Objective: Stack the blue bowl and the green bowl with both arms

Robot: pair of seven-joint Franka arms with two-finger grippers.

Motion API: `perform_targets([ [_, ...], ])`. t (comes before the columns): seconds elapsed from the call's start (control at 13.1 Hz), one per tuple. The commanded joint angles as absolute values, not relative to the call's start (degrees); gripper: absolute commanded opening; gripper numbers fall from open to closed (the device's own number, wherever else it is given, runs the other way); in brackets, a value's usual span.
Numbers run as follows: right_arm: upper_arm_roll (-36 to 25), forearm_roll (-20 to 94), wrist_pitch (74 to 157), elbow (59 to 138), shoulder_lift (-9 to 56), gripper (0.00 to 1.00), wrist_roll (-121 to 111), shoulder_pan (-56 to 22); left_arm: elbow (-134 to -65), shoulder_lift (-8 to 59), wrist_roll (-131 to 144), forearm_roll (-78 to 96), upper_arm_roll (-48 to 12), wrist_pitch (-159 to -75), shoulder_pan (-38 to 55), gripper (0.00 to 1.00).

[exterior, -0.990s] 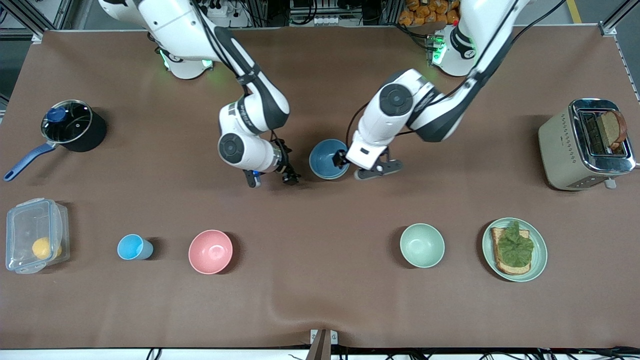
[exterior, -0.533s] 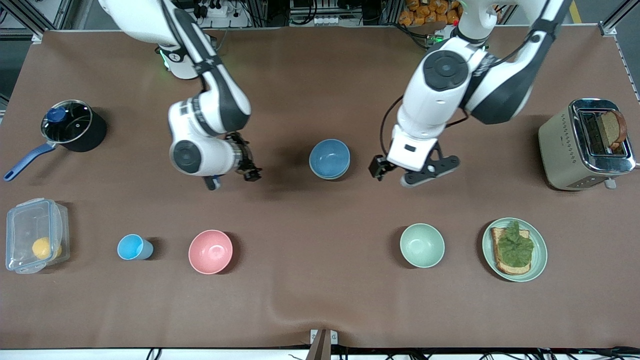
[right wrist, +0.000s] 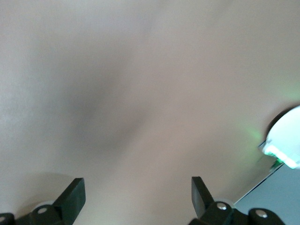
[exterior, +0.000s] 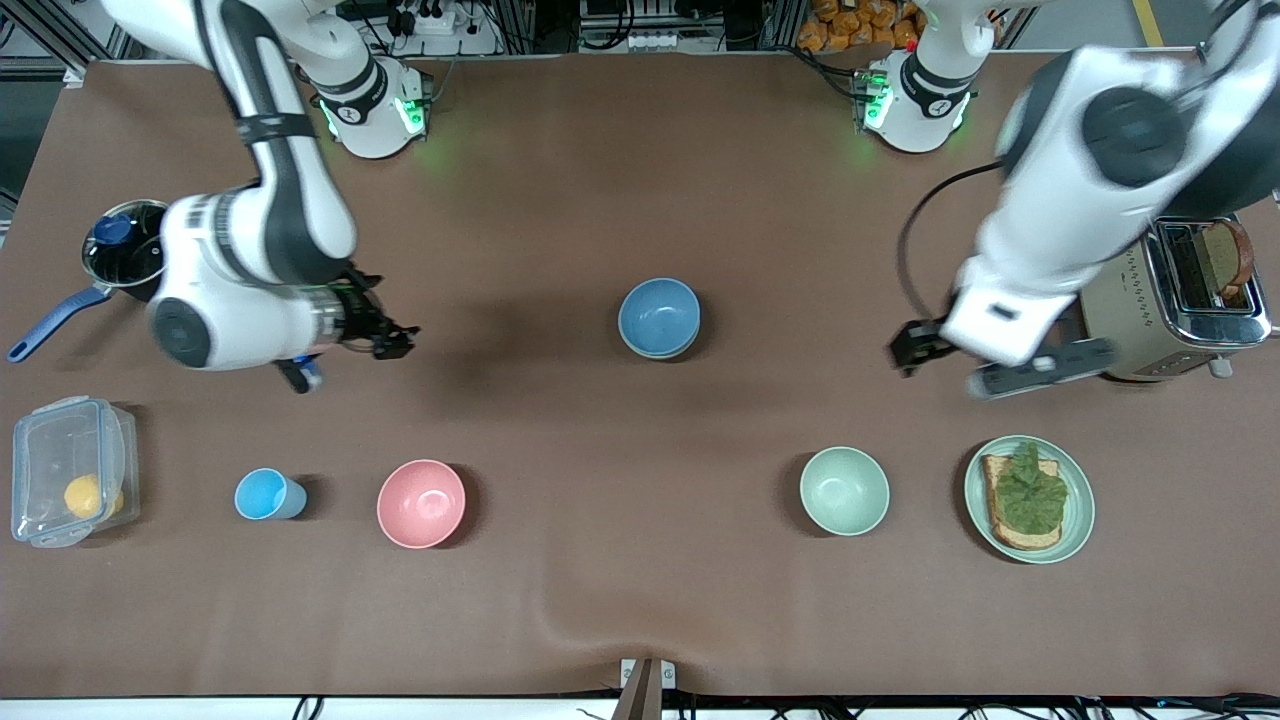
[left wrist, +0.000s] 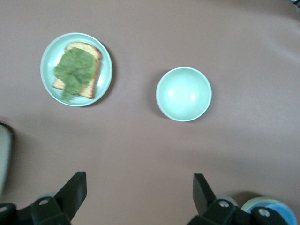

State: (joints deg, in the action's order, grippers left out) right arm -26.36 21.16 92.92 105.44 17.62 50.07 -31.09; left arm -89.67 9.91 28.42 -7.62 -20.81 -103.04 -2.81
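Blue bowl [exterior: 658, 317] sits apart from green bowl [exterior: 655, 351]: stack not done. Left gripper [exterior: 985, 365] near toaster [exterior: 1165, 290], right gripper [exterior: 345, 352] near pot [exterior: 148, 250]; both fingers wide, empty.

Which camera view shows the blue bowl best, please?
The front view: the blue bowl shows whole at mid-table, apart from the greenish bowl. The left wrist view catches only its edge behind the open left gripper; the right wrist view shows none of it.
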Motion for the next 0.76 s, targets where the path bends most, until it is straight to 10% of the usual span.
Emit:
perform_targets([
  [0.0, -25.14, 18.02, 88.08, 100.91, 16.88, 1.0, 36.8, -22.35, -90.44, 4.67, 15.78, -0.82, -10.24, -99.5, 0.25, 1.0],
  [0.69, -13.38, 7.04, 88.06, 93.16, 10.13, 1.0, 12.13, -3.17, -86.75, 3.43, 8.53, 0.09, -5.71, -91.49, 0.35, 1.0],
])
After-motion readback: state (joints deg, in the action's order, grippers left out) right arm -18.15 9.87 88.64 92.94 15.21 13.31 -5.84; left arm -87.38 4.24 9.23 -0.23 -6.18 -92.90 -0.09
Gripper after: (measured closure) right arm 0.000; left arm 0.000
